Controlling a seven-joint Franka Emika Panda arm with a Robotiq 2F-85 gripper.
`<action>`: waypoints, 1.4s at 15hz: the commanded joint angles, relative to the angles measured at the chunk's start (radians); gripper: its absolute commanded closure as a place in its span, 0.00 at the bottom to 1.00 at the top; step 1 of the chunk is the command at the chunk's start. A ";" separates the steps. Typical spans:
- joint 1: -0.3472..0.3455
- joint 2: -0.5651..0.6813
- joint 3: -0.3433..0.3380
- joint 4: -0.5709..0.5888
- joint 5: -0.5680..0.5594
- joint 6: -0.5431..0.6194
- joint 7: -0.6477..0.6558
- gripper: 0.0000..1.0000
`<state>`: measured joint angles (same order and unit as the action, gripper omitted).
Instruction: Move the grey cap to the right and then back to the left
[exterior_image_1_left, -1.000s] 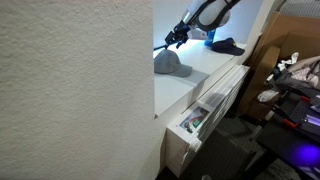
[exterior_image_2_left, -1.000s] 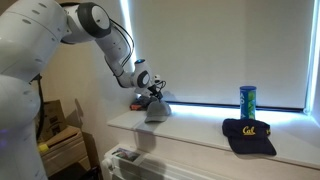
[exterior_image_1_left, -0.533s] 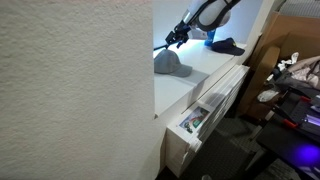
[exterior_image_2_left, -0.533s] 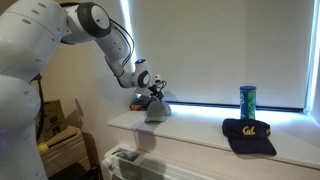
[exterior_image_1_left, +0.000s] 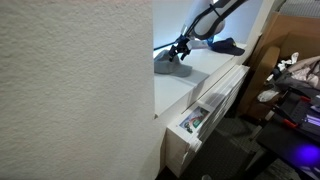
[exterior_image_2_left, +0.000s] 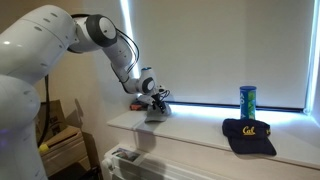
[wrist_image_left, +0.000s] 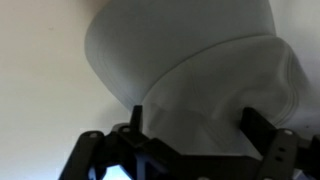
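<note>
Grey cap (exterior_image_2_left: 155, 111) sits on the ledge (exterior_image_2_left: 200, 128), at the end well apart from the dark cap (exterior_image_2_left: 250, 135) and the blue can (exterior_image_2_left: 247, 100). It also shows in an exterior view (exterior_image_1_left: 172, 66), dome up, near the wall edge.

My gripper (exterior_image_2_left: 157, 96) is right down on it, touching or just above the crown; I can't separate the two from outside. In an exterior view the gripper (exterior_image_1_left: 181, 46) comes in at a tilt from the dark-cap side.

In the wrist view the cap (wrist_image_left: 190, 60) fills the middle and right of the frame. The gripper (wrist_image_left: 180, 150) is spread wide, with the fingers (wrist_image_left: 90, 152) out at either side and cap fabric bulging between them. The jaws straddle the cap and are not pinched on it, as far as I can see. The cap looks flat on the ledge, not lifted.

Progress, my call: this is the grasp stage only. Nothing here shows the cap displaced along the ledge. I judge that I have yet to close on the fabric, slide or carry the cap one way, bring it back, and release. Position alone can't rule out that this is the return leg.
</note>
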<state>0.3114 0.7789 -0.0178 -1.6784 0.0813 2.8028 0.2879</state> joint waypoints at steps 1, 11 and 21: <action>-0.017 0.003 0.022 -0.005 -0.002 0.051 -0.005 0.00; 0.014 -0.009 0.012 -0.058 -0.008 0.198 -0.021 0.57; 0.263 0.019 -0.275 -0.031 -0.082 0.344 0.066 1.00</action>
<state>0.4520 0.7933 -0.1548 -1.7282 0.0328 3.0678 0.3044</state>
